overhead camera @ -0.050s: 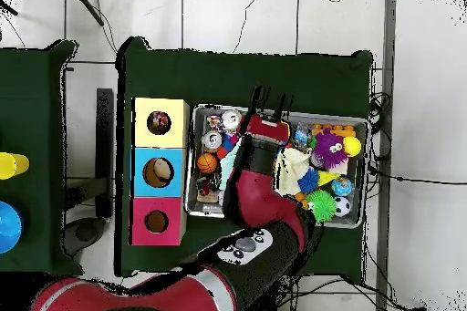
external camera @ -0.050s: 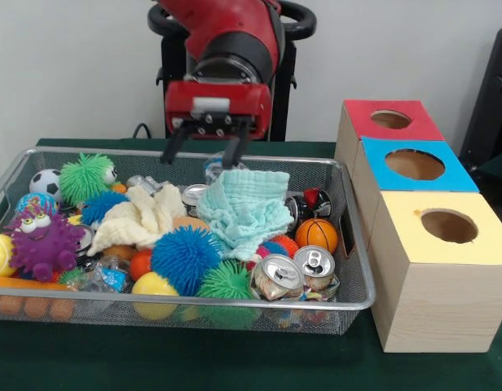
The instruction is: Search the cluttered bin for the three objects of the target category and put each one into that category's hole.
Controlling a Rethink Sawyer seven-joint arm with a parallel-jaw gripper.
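A wire mesh bin (external camera @ -0.050s: 235, 302) holds mixed clutter. It contains crushed drink cans (external camera @ -0.050s: 277, 277) at the front right and a small basketball (external camera @ -0.050s: 316, 235). A pale teal cloth (external camera @ -0.050s: 244, 208) and a cream cloth (external camera @ -0.050s: 141, 216) lie in the middle. Spiky balls in blue (external camera @ -0.050s: 184, 258) and green (external camera @ -0.050s: 85, 177) and a soccer ball (external camera @ -0.050s: 45, 182) are there too. My gripper (external camera @ -0.050s: 204, 150) hangs open high above the bin's near side, with nothing between its fingers. In the overhead view the gripper (overhead camera @ -0.050s: 270, 102) reaches over the bin (overhead camera @ -0.050s: 192, 161).
Three wooden boxes with round top holes stand beside the bin: red (external camera @ -0.050s: 391, 120), blue (external camera @ -0.050s: 415, 164) and yellow (external camera @ -0.050s: 449, 226). Overhead they appear as yellow (overhead camera @ -0.050s: 160, 122), blue (overhead camera @ -0.050s: 158, 172) and red (overhead camera @ -0.050s: 156, 222). A purple monster toy (external camera @ -0.050s: 43, 243) sits at the bin's left.
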